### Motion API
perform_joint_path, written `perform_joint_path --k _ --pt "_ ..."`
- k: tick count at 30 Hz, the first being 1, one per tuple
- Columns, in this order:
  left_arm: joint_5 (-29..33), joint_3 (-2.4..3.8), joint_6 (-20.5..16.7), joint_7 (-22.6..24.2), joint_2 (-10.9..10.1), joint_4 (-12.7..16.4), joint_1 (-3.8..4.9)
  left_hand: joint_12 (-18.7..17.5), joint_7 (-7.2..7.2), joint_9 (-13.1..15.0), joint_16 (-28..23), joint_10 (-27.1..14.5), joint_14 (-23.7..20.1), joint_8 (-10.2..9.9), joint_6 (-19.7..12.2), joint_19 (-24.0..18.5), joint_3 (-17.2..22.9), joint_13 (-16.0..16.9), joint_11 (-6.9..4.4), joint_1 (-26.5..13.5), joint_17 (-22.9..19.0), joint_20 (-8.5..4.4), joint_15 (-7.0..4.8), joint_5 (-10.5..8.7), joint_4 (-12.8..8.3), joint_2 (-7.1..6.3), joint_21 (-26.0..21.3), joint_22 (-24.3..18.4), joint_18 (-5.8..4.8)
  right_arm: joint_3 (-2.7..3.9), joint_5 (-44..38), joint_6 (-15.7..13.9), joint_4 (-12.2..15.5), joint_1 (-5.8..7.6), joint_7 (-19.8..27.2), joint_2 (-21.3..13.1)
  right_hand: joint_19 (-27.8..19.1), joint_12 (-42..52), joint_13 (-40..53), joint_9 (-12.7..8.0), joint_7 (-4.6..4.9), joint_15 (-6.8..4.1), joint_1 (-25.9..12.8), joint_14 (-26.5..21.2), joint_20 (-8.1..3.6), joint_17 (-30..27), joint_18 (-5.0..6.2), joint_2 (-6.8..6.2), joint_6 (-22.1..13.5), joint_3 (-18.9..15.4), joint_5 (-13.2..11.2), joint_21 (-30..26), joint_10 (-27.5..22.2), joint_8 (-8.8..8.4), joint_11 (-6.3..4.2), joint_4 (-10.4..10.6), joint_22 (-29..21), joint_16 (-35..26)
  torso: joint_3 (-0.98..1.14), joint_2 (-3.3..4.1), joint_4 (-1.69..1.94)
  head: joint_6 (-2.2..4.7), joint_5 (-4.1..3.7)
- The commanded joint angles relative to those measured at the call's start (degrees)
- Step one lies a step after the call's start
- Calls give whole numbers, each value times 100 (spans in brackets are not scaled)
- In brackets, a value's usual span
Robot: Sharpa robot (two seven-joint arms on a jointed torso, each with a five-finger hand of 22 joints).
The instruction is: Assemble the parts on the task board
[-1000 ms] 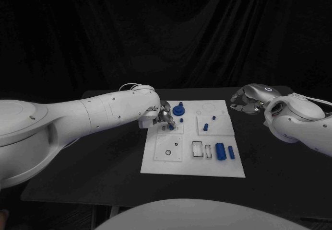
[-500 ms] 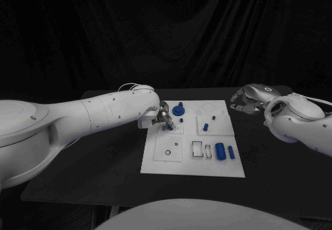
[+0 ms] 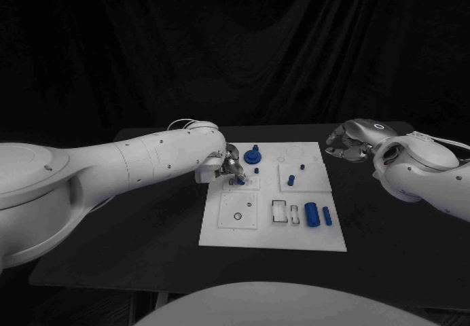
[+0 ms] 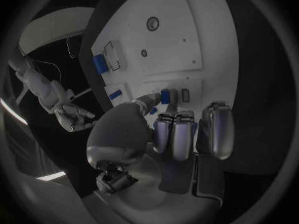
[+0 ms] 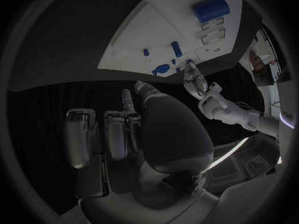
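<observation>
Reaching over the far left part of the task board [image 3: 274,234], the left hand [image 3: 230,170] pinches a small blue part [image 3: 242,180] between its fingertips, right at the board's top face; the left wrist view shows that piece [image 4: 165,95] at the fingers' ends beside a small slot. The board lies in the middle of the black surface [image 3: 137,238]. Just beside the hand stands a round blue part with a stem [image 3: 254,156]. Two little blue pegs [image 3: 291,180] stand in the far right part of the board, and a thick blue cylinder [image 3: 312,214] with a thin one [image 3: 327,216] lies near its right edge. The right hand [image 3: 345,146] hangs above the surface's far right corner, apart from the board, fingers loosely curled around nothing.
</observation>
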Motion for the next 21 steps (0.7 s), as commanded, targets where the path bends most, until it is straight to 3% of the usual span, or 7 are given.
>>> perform_joint_path --k 1,18,20,21 --pt "34 -4 -100 134 13 -2 -35 20 -35 52 15 613 585 18 -34 8 24 1510 -10 -46 1509 -12 -8 -263 16 69 -46 890 -33 5 -17 41 -2 -12 -101 5 418 15 1510 -6 6 38 33 610 39 1510 32 3 35 33 19 -30 608 -30 27 -12 1403 17 2 -4 4 -1 -5" --pt "34 -4 -264 270 28 4 -67 20 -29 62 15 613 585 21 -50 1 21 1510 -5 -73 1509 -7 -3 -375 33 89 -62 888 -30 5 -17 77 -13 -12 -118 14 413 15 1510 -10 9 40 35 610 40 1510 34 3 36 45 20 -37 608 -33 30 -19 1401 17 -1 0 5 -1 -12" --pt "34 -4 -253 254 27 5 -70 20 -16 53 15 613 585 3 -81 -1 -15 1510 6 -133 1509 0 7 -567 86 96 -66 892 -31 5 -17 91 -14 -12 -125 16 413 15 1510 -10 9 40 35 610 40 1510 34 3 36 45 20 -37 608 -33 30 -19 1401 17 0 -3 6 -1 -6" --pt "34 -4 -248 251 26 6 -71 20 6 21 15 613 585 -38 -122 -7 -94 1510 25 -236 1509 14 21 -780 180 86 -80 890 -30 5 -17 97 -14 -12 -128 17 413 15 1510 -10 9 40 35 610 40 1510 34 3 36 45 20 -37 608 -33 30 -19 1401 17 -1 -2 6 -1 -4"
